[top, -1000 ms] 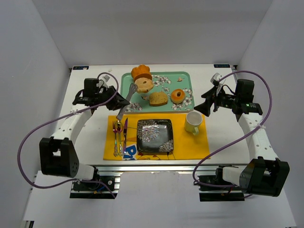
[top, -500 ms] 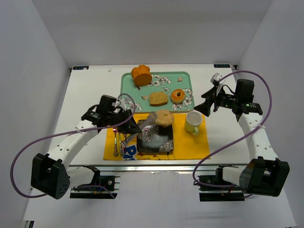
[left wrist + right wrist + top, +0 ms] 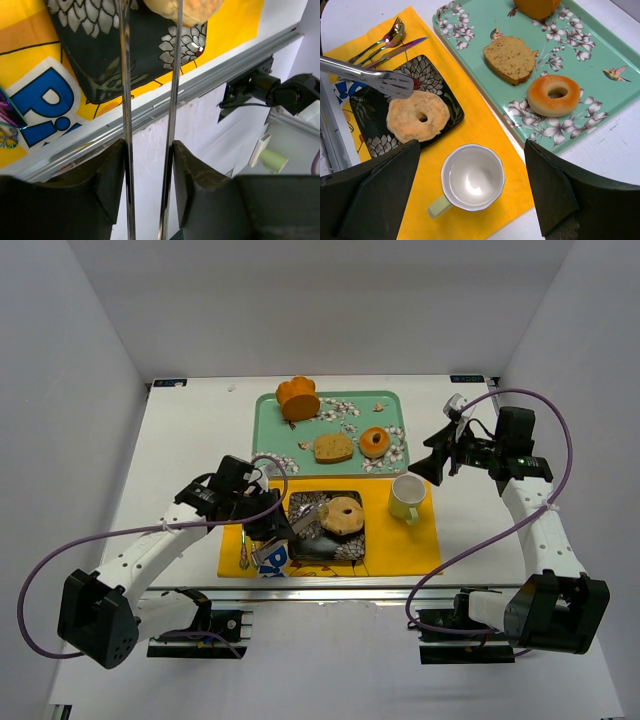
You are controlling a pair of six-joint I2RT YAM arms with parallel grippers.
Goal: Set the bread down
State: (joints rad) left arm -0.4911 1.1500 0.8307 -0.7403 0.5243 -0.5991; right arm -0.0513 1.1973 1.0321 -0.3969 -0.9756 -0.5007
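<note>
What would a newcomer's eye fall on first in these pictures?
Most likely the pale bagel lying on the black flowered plate in the middle of the bright yellow placemat, with the metal tongs in the left gripper ending at its edge. Behind it, the teal tray holds the brown slice, the ring donut and an orange cake.

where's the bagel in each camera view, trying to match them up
Top external: the bagel lies centre frame, on the black floral plate.
Left wrist: only its edge shows at the top, beyond the tongs gripped in the left claw.
Right wrist: left of centre, up-left of the cup.
Shared landmark: the plate under it.
</note>
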